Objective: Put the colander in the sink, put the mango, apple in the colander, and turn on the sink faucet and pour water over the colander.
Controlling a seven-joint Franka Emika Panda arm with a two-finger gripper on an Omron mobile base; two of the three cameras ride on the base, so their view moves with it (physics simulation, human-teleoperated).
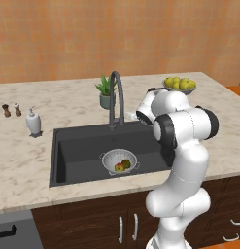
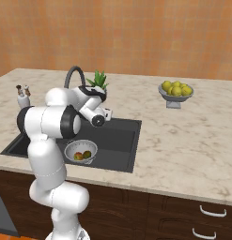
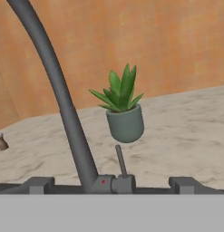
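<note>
Hand (image 3: 113, 185) wide open, empty, low centre by the faucet (image 3: 63, 104); colander (image 1: 119, 161) holds fruit.

White glossy arm (image 1: 182, 160) — rounded segments, dark joint bands.

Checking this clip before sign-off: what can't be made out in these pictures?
- Sink right end: left base view, hidden by the arm.
- Mango versus apple in the colander: too small to separate surely.
- Sink faucet spout tip: hand view, cut off by the top edge.
</note>
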